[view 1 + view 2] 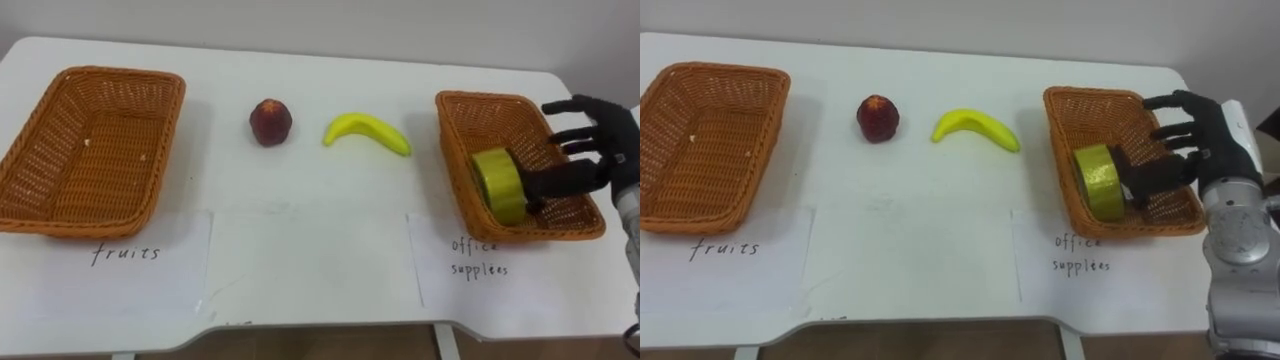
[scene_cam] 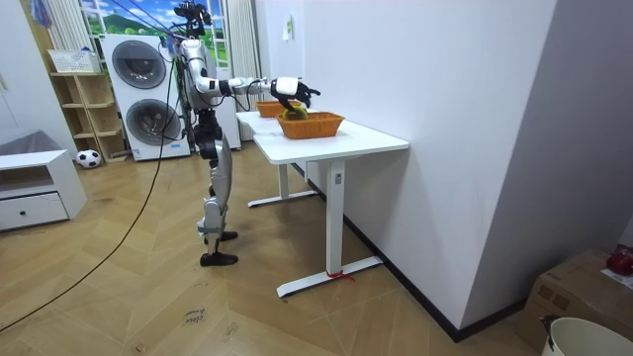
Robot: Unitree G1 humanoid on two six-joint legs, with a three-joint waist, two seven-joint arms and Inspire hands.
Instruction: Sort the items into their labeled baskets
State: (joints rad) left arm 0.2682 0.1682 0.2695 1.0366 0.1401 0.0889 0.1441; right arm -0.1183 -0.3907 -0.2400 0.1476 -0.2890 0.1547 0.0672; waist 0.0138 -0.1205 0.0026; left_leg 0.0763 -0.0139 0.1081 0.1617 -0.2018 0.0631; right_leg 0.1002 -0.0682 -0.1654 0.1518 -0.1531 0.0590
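right hand, fingers apart, over office basket — tape roll by near rim.

Left basket, right basket woven wicker; tape roll glossy; table smooth, matt.

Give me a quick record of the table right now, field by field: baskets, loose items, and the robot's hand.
left basket: wicker, holds no fruit
right basket: wicker, holds a yellow tape roll
red fruit: on the table, between the baskets
banana: on the table, right of the red fruit
right hand: over the right basket, fingers spread, thumb by the roll
left to sort: red fruit, banana
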